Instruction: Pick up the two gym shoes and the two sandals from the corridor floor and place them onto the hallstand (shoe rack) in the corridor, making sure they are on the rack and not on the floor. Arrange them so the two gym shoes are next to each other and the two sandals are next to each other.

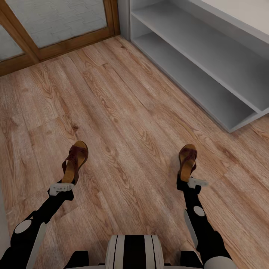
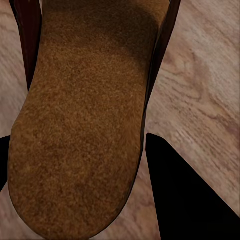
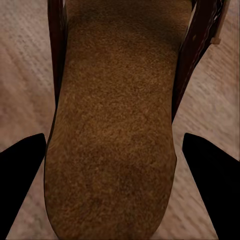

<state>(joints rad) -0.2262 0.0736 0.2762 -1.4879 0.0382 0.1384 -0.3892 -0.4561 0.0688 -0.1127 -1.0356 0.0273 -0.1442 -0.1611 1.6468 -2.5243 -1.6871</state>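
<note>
Holding one sandal per arm, heel end at each gripper, toes pointing away from robot.

- L gripper (image 1: 66, 183): jaws look closed on heel of left sandal (image 1: 76, 161). L wrist cam: tan footbed (image 2: 80, 125) between two dark fingers (image 2: 185, 200), which sit near or at its edges; actual contact can't be told.
- R gripper (image 1: 186, 182): jaws at heel of right sandal (image 1: 187, 161). R wrist cam: footbed (image 3: 115, 140) centred, fingers (image 3: 210, 180) set apart from sole edges w/ floor showing between; grip can't be confirmed.
- Head cam: sandals well apart over plank floor (image 1: 123, 112); lifted or resting, can't tell.
- Shoe rack (image 1: 209, 71): ahead-right, two open grey tiers, front edge runs diagonal, corner near right sandal.
- Glazed wood-framed door (image 1: 56, 33): far left.
- Open floor between sandals and rack.
</note>
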